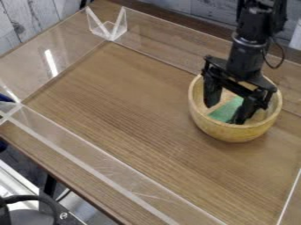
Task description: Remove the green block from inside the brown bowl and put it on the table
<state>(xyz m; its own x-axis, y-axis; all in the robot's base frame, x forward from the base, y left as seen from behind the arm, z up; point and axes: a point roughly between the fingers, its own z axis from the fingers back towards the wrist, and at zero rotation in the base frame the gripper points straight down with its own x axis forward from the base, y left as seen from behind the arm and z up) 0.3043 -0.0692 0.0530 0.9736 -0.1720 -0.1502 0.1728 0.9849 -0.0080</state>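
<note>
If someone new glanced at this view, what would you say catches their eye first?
Most likely the black tool at the right, pointing down into the brown bowl with its fingers spread. Next comes the bright green block showing between those fingers inside the bowl. The rest is the bare wood-grain table, edged by clear acrylic walls.
</note>
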